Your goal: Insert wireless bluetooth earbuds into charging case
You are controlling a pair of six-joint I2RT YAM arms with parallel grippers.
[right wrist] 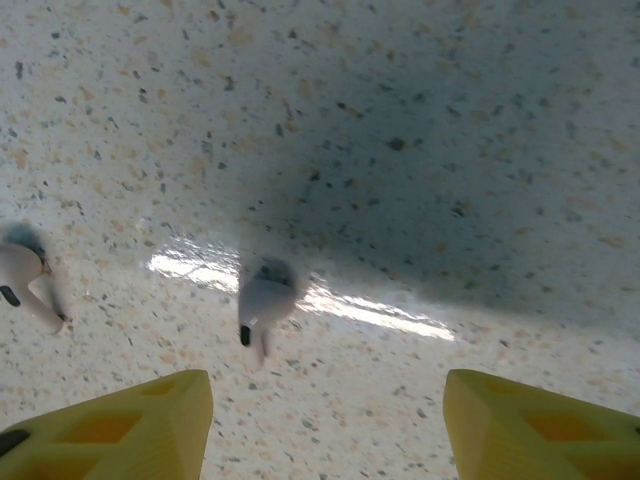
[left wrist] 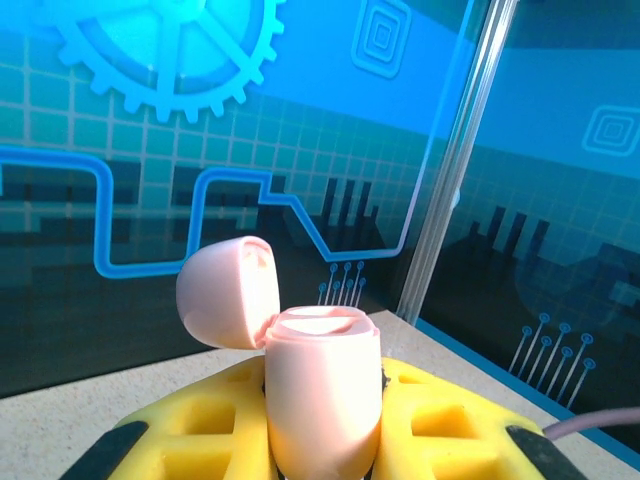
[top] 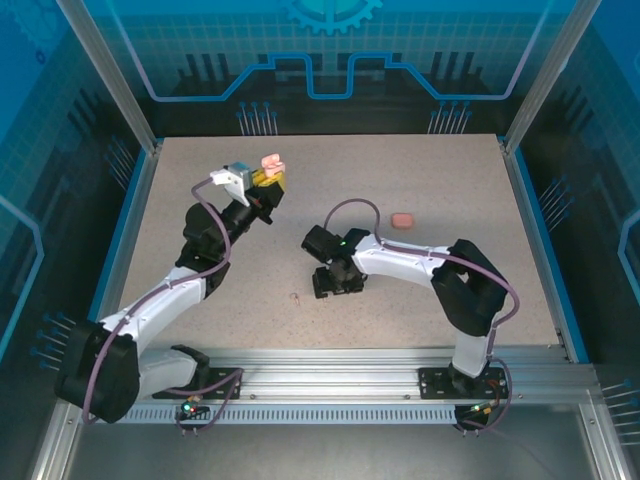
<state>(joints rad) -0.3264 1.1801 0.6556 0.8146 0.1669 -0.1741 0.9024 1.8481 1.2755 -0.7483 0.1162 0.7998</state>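
Holds open pink charging case [left wrist: 322,400] aloft in clamped left gripper [top: 266,181], lid tipped back. Hangs right gripper [right wrist: 325,420] low over table [top: 450,180], fingers spread, pale earbud [right wrist: 265,300] lying between, touching neither. Lying just left: second earbud [right wrist: 22,280]; well apart: closed pink case [top: 402,219].

Robot lab cell: aluminium frame [top: 110,75], blue circuit-print panels [top: 330,50], speckled tabletop [top: 440,180].

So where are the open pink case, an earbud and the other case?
Open pink case [left wrist: 322,400]: left wrist view, its body.
Earbud [right wrist: 267,297]: right wrist view, rounded head.
Other case [top: 403,219]: top view, its middle.
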